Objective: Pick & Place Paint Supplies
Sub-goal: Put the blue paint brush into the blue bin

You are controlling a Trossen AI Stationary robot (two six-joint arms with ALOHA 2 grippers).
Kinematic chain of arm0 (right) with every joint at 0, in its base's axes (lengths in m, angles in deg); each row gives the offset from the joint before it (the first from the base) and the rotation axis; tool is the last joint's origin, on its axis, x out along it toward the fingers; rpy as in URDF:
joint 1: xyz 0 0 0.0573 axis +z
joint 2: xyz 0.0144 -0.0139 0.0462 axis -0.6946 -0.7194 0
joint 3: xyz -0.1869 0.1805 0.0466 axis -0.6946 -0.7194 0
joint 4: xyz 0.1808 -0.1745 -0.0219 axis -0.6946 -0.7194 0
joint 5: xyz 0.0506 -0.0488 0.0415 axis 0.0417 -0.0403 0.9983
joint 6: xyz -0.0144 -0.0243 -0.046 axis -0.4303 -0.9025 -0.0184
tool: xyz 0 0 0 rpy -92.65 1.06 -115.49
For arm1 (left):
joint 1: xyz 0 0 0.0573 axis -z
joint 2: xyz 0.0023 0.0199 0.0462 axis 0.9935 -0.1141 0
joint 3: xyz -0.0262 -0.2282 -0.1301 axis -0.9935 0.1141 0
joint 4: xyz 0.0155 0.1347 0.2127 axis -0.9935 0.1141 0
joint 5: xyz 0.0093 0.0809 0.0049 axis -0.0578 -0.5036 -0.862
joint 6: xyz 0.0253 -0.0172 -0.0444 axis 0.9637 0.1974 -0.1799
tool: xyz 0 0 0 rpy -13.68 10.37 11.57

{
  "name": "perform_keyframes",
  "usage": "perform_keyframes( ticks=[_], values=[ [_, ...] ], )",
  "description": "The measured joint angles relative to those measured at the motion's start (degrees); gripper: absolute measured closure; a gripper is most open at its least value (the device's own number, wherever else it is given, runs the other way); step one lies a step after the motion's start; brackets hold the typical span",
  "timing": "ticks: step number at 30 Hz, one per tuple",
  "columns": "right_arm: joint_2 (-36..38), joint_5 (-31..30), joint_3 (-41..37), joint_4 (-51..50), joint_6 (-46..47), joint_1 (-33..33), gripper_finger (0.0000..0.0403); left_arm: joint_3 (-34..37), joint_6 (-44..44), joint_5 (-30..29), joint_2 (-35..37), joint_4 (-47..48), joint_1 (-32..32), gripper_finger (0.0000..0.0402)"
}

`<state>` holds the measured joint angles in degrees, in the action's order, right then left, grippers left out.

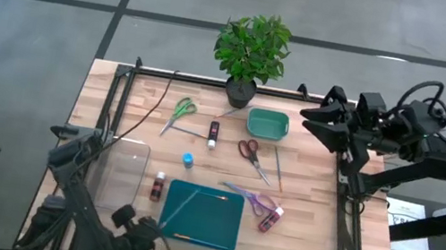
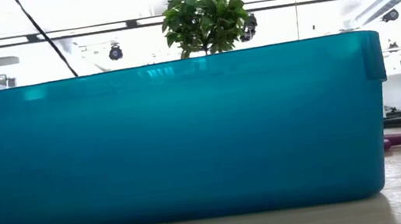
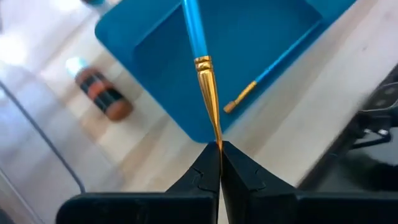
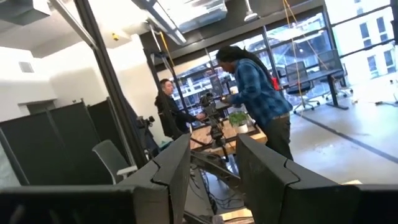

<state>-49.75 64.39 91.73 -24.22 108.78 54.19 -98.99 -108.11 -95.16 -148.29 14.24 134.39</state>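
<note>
Two arms | left gripper point(image 3: 219, 163) clamped on brush point(image 3: 202, 68) over tray point(image 1: 203, 217) | right gripper point(image 4: 211, 180) apart, empty, far right | no legible writing

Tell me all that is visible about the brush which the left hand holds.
The brush is thin, with a blue handle, a gold metal ferrule and a fine tip. The left hand is shut on it at the tip end, so the handle points away from the hand, out over the teal tray. It looks lifted above the tray and touches only the fingers. A second blue brush lies in the tray beside it.
</note>
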Motion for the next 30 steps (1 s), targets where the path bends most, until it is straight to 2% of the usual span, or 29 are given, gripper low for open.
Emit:
perform_keyframes(
  ticks=[5, 10, 14, 19, 30],
  values=[
    [0.6, 0.1, 0.0, -0.6, -1.7, 0.1, 0.0274, 1.9, 12.8, 0.0, 0.0, -1.5, -4.7, 0.0394],
    [0.7, 1.4, 0.0, -1.3, -3.3, 0.1, 0.0274, 6.4, 27.2, 1.9, 0.0, -10.3, -9.8, 0.0394],
    [1.2, 3.0, 0.0, -1.3, -4.0, 0.1, 0.0274, 9.3, 29.4, 5.0, 0.0, -11.3, -12.7, 0.0394],
    [2.1, 4.9, 0.0, -1.3, -4.7, 0.0, 0.0274, 9.7, 35.4, 8.3, 0.3, -12.2, -13.7, 0.0394],
    [3.7, 5.6, 0.0, -1.2, -7.5, 0.0, 0.0274, 9.7, 36.2, 9.5, 2.6, -11.9, -13.7, 0.0394]
  ],
)
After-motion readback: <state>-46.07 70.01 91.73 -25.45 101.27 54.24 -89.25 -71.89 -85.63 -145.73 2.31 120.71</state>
